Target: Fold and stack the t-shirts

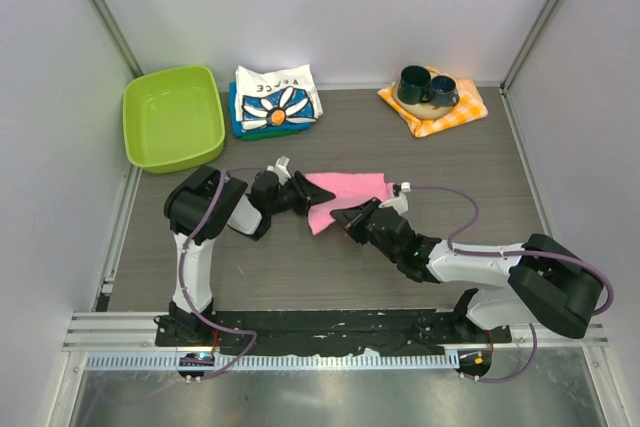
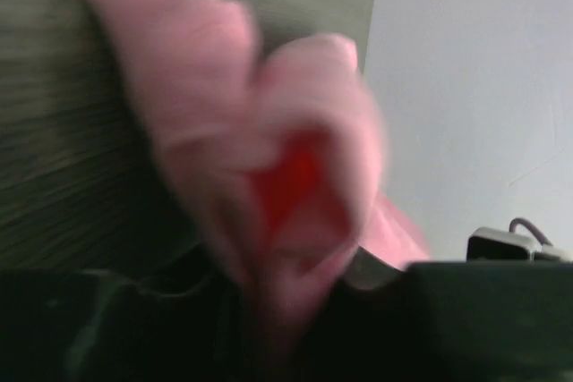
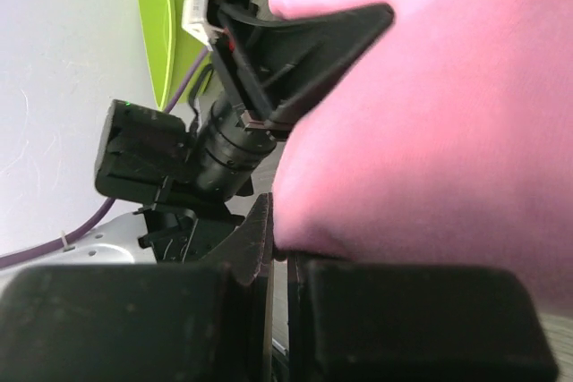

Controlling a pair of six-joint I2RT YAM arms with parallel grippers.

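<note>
One crumpled bright pink t-shirt [image 1: 352,187] sits pinched in the right gripper [image 1: 341,218]; whether the left gripper [image 1: 304,193] grips it is unclear.

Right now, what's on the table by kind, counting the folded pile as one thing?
Pink t-shirt: 1
Folded shirt pile: 1
Dark mugs: 2
Checked cloth: 1
Green tub: 1
Plate: 1
Total: 7

Bright even light, soft shadows, sharp top view, left wrist view heavily blurred, pink t-shirt [image 2: 269,158] smeared
</note>
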